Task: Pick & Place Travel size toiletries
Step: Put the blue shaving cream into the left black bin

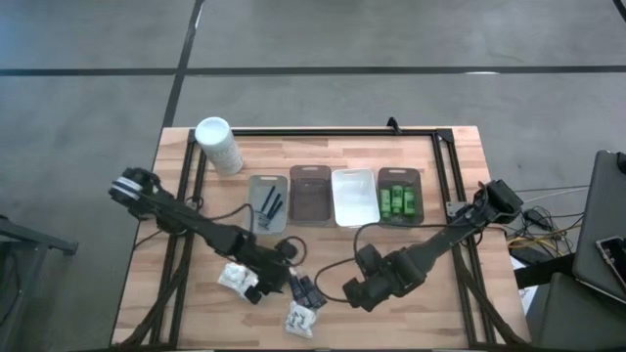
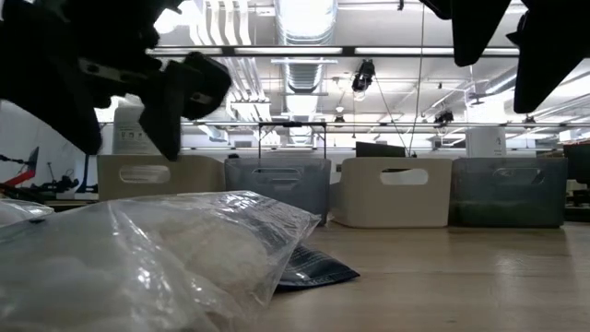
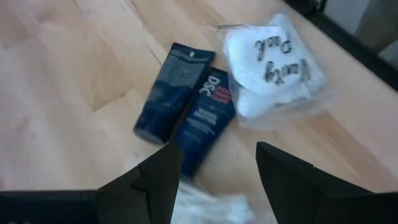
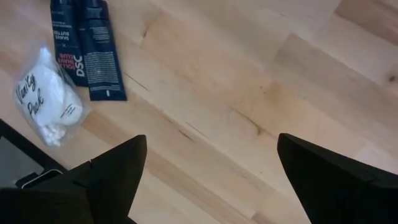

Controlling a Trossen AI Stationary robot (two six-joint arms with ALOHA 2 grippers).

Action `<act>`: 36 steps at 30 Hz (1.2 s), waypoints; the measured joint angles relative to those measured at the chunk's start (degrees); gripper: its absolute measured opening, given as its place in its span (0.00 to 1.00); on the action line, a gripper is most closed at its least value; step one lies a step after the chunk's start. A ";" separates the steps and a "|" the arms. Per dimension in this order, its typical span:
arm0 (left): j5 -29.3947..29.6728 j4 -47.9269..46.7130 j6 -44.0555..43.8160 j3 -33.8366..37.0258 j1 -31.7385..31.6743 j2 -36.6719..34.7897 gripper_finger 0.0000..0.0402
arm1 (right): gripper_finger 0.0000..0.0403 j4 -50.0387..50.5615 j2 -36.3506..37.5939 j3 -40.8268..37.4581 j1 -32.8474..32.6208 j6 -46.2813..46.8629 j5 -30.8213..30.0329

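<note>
Two dark blue sachets (image 3: pixel 186 112) lie flat side by side on the wooden table, with a white crinkly packet (image 3: pixel 273 68) lettered "Vanity Pack" beside them. A second white packet (image 3: pixel 208 206) lies under my left gripper (image 3: pixel 217 186), which hangs open, slanting down over it without touching. My right gripper (image 4: pixel 211 186) is open over bare wood, right of the sachets (image 4: pixel 87 43) and packet (image 4: pixel 46 102). In the high view my left gripper (image 1: pixel 266 290) and right gripper (image 1: pixel 352 293) flank the sachets (image 1: pixel 303 288). Green bottles (image 1: pixel 399 202) lie in the rightmost tray, dark blue razors (image 1: pixel 270 207) in the leftmost.
Four trays stand in a row at mid-table: grey (image 1: pixel 256 186), brown (image 1: pixel 311 196), white (image 1: pixel 354 196), grey (image 1: pixel 399 176). A tall white cylindrical container (image 1: pixel 218 145) stands at the far left. A black frame (image 1: pixel 323 132) borders the work area. Bare wood lies near the front right.
</note>
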State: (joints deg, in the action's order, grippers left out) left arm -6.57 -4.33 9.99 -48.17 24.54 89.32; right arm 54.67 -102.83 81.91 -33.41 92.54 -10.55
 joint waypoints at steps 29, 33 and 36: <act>0.09 -7.25 2.55 -10.20 -0.05 14.73 0.47 | 0.90 0.14 0.07 -2.32 0.32 -9.34 -0.06; -0.01 -7.31 1.16 -10.18 -0.05 14.67 0.38 | 0.90 0.14 0.07 -2.32 0.61 -10.72 -0.06; 0.33 -8.91 -1.25 -10.38 -0.05 14.01 0.32 | 0.90 0.14 0.07 -2.32 0.71 -11.83 -0.06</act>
State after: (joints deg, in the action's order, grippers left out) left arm -6.24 -13.24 8.74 -58.55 24.49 103.33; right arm 54.81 -102.76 79.59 -32.70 80.71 -10.61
